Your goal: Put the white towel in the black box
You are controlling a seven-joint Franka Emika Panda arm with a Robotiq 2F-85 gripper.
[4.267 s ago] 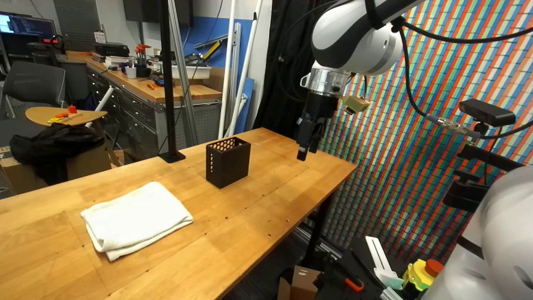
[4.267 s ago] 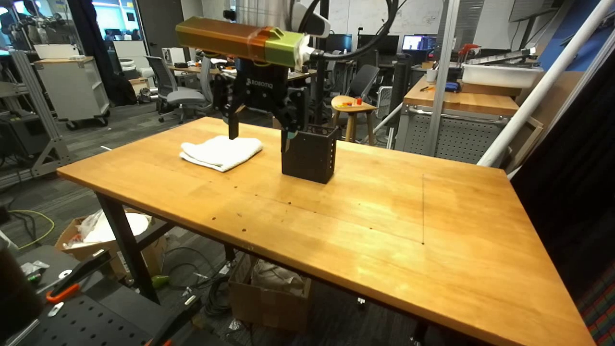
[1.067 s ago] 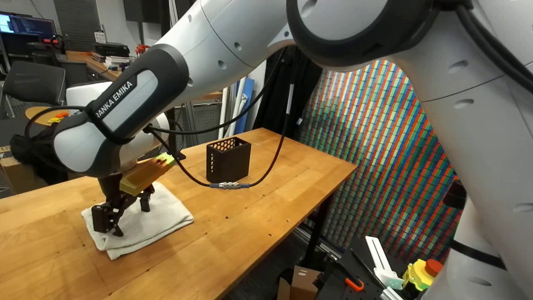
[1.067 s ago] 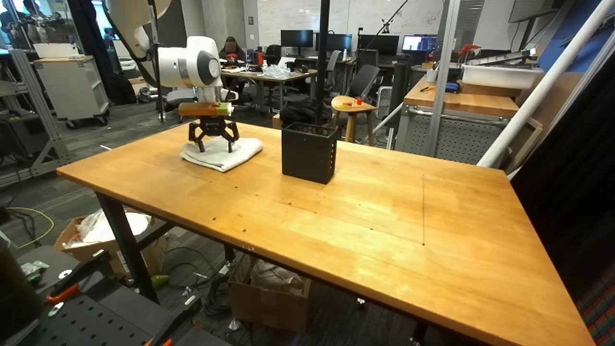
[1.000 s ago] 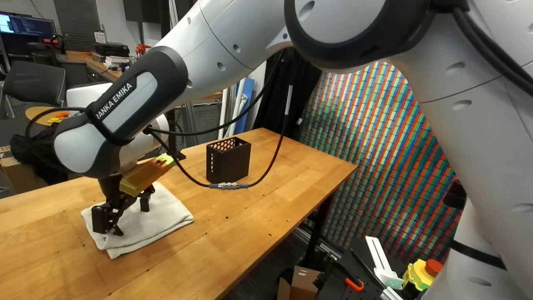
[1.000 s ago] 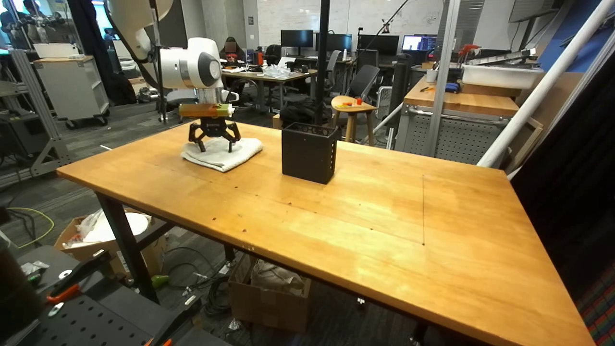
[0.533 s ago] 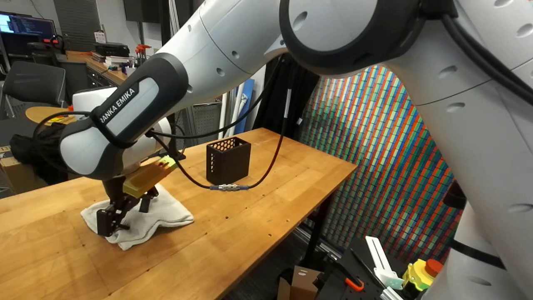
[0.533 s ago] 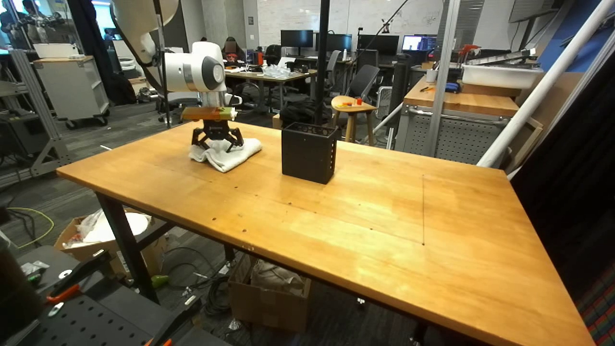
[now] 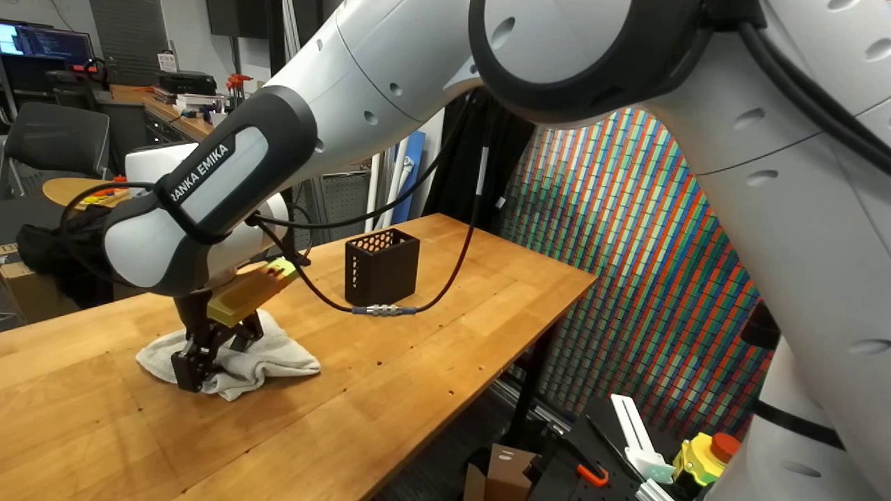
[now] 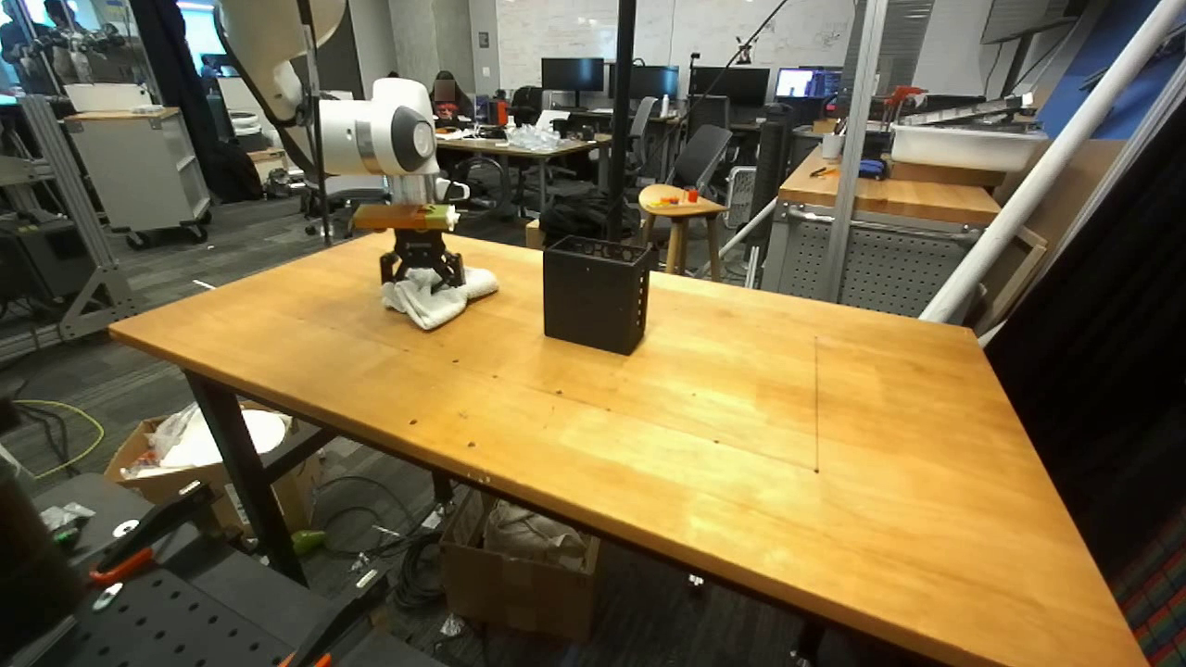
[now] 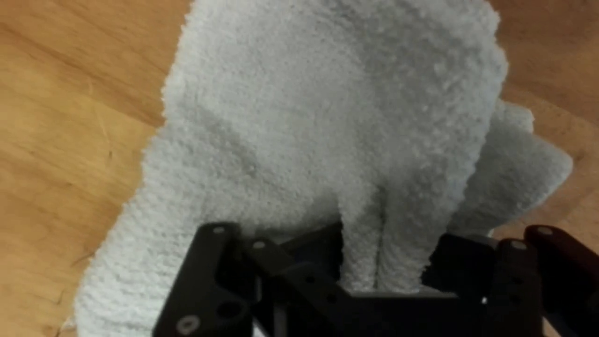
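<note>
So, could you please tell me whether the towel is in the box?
Out: the towel lies bunched on the table, apart from the box.

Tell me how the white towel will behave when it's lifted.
The white towel will probably be floppy, since it is bunched into soft folds within the gripper. The parts lying outside the grip on the table will likely droop. Its fuzzy, textured surface suggests it shouldn't slip easily.
</note>
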